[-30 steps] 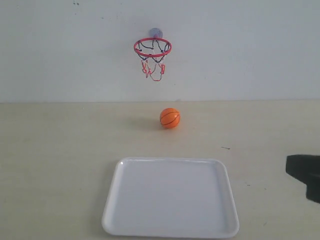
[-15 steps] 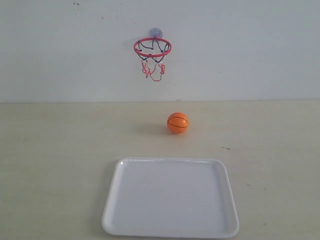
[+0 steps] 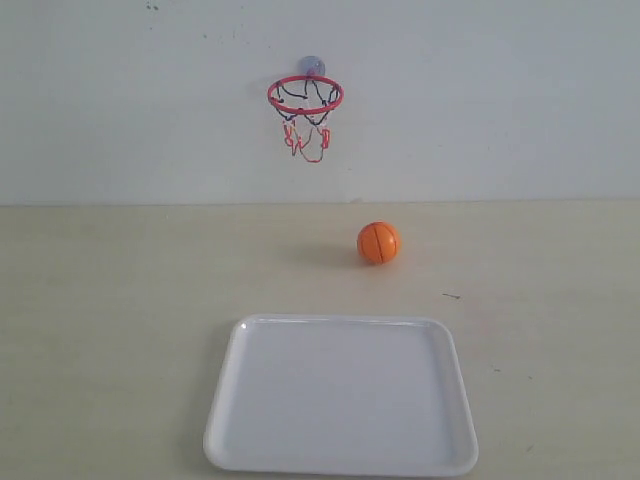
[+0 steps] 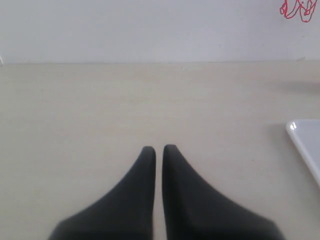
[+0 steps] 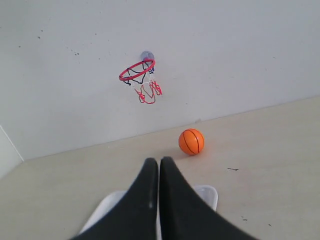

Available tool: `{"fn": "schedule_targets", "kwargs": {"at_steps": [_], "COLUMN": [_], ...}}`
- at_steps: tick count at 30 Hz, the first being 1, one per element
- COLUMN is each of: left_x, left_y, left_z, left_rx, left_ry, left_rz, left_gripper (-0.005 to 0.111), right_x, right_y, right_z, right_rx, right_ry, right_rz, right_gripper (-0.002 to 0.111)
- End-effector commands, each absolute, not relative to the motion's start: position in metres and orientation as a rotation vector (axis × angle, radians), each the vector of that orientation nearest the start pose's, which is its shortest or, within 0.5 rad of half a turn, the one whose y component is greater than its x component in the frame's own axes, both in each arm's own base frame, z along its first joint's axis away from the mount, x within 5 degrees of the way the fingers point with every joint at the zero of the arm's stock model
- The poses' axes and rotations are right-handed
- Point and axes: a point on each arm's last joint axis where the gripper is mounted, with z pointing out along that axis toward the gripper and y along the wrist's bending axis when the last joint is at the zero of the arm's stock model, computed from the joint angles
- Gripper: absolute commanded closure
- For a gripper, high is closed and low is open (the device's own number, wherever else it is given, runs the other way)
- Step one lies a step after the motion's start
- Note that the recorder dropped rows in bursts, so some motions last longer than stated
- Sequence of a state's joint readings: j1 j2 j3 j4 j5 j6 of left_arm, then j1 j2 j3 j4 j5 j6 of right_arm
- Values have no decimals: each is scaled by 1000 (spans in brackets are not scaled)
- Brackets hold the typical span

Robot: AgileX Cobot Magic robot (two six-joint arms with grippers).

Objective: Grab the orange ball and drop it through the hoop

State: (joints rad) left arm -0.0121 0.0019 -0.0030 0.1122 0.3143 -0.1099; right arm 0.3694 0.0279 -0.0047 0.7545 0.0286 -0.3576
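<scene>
The orange ball (image 3: 379, 242) lies loose on the tan table, behind the white tray and a little right of centre; it also shows as the orange ball (image 5: 191, 141) in the right wrist view. The hoop (image 3: 305, 96) with its red ring and string net hangs on the back wall from a bluish suction cup, also seen as the hoop (image 5: 137, 71). My right gripper (image 5: 159, 161) is shut and empty, well short of the ball. My left gripper (image 4: 158, 148) is shut over bare table, far from the ball. Neither gripper shows in the exterior view.
A white tray (image 3: 228, 400) lies on the near middle of the table, its corner (image 4: 302, 140) visible in the left wrist view. A small dark mark (image 3: 452, 296) sits on the table right of the ball. The white wall rises behind the table.
The ball has rolled to the right along the table across the three frames. The dark arm part at the right edge one second ago has left the exterior view.
</scene>
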Motion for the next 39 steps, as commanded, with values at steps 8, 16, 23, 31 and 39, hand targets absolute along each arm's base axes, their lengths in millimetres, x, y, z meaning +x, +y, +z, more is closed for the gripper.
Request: {"fn": "schedule_targets", "kwargs": {"at_steps": [8,16,23,31,39], "left_x": [54,54,54,54,54], "left_y": [2,2,2,2,2], "left_z": [185,185,185,185,185], "left_rx": [-14,-14,-14,-14,-14], "left_ry": [1792,1792,1792,1792,1792], "left_rz": [5,5,5,5,5], "left_gripper": [103,103,103,103,103], "right_x": [52,50,50,52,53], "right_y": [28,26,22,16,11], "right_z": [204,186,181,181,181], "right_rx": [-90,-159,-139,-24,62], "right_ry": [1620,1816,1872,1868,1862], "right_rz": [605,505,438,369,307], "right_gripper": [108,108,108,108,108]}}
